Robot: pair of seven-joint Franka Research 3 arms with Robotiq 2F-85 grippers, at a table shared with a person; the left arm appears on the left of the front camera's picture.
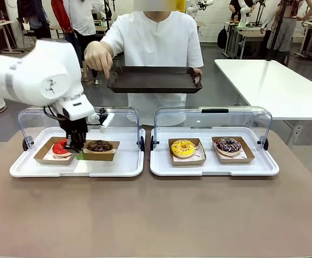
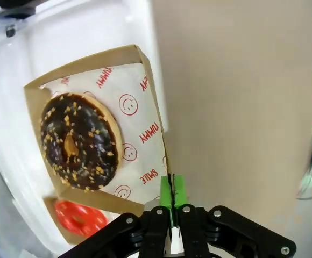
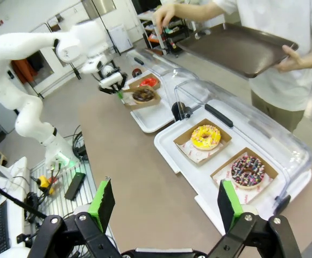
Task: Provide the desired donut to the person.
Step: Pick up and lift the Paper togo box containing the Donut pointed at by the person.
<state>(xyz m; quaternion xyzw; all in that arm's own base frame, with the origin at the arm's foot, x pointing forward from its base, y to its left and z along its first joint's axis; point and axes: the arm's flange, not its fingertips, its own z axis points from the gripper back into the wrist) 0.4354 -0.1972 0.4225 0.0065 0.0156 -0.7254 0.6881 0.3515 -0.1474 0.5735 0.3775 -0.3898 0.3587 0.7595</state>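
Lids first: both clear covers, the left lid (image 1: 121, 114) and the right lid (image 1: 212, 117), stand raised at the far edge of their trays, between the donuts and the person (image 1: 156, 43). That person holds a dark serving tray (image 1: 153, 79) level above the far side of the worktop (image 1: 156, 215) and points a finger of the other hand, the person's pointing hand (image 1: 98, 56), downward over the left lid.

On my side, the left arm (image 1: 32, 72) comes in from the left and bends down over the left tray (image 1: 75, 171), its wrist just in front of the raised lid. The left hand (image 2: 171, 191) points almost straight down, its green pads pinched tight on the near rim of the chocolate donut's cardboard box (image 2: 86, 62). The red donut's box (image 1: 44, 155) lies just beside it, close against the fingers.

The right hand (image 3: 165, 203) hangs above the bare worktop near the right tray (image 1: 215, 169), jaws spread wide and gripping nothing.

The chocolate donut (image 2: 80, 141), sprinkled with nut pieces, sits on printed paper in the box I am clamping, in the right half of the left tray. The red donut (image 1: 60, 147) lies in its box in the left half. In the right tray, a yellow donut (image 1: 183, 148) and a sprinkled dark donut (image 1: 228, 145) each rest in their own cardboard boxes, side by side, well apart from either hand.
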